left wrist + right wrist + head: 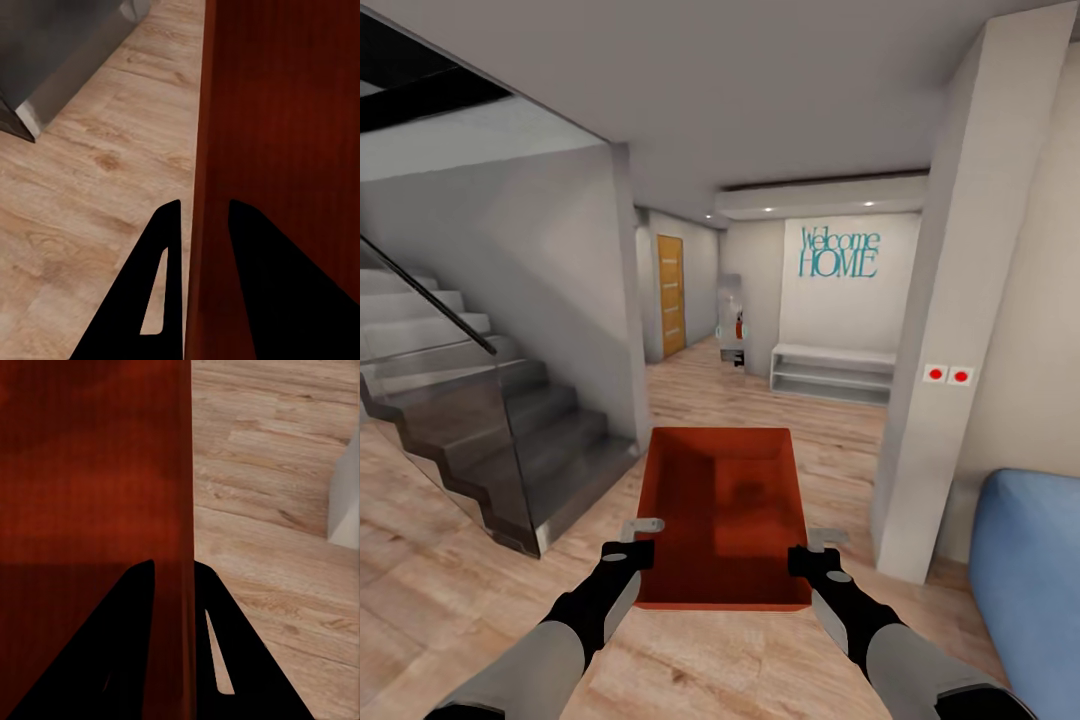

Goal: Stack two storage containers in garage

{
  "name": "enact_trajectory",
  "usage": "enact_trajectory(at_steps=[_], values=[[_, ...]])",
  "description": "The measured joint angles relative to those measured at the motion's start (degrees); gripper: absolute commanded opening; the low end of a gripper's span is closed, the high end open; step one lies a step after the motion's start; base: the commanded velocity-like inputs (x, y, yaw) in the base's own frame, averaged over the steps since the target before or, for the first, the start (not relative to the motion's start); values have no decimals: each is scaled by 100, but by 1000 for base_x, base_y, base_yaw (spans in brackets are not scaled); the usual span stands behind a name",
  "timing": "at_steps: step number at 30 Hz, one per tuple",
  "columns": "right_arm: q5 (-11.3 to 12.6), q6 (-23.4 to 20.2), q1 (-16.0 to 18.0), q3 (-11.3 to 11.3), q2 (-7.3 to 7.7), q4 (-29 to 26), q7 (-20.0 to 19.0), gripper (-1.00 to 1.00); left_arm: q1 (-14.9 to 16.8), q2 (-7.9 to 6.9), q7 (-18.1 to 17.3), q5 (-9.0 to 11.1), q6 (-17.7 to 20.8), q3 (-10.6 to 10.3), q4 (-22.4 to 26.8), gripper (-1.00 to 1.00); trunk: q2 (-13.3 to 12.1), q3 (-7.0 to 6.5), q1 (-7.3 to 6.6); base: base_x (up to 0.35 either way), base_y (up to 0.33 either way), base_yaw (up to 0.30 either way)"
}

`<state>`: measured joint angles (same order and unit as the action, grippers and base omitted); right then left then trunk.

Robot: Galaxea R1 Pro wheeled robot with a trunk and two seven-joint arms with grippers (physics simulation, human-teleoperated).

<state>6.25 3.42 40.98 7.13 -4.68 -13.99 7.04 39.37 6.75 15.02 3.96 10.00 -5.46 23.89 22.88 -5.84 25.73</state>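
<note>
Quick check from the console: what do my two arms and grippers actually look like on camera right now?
Both arms have light grey forearm shells ending in black wrist sections. The left gripper and right gripper have black bodies with pale grey metal tips. In the wrist views their fingers are flat, black, tapered, each with a narrow slot. No cables or markings show.

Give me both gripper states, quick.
Left gripper: shut on the bin's left wall.
Right gripper: shut on its right wall.
</note>
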Motion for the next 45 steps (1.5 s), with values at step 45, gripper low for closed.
enact_trajectory(at_steps=[45], values=[[-15,-5,-1,-17,-5,0,-3,-100,1,-7,-3,16,-3,-16,-10,-100,0,0,0,323,0,-18]])
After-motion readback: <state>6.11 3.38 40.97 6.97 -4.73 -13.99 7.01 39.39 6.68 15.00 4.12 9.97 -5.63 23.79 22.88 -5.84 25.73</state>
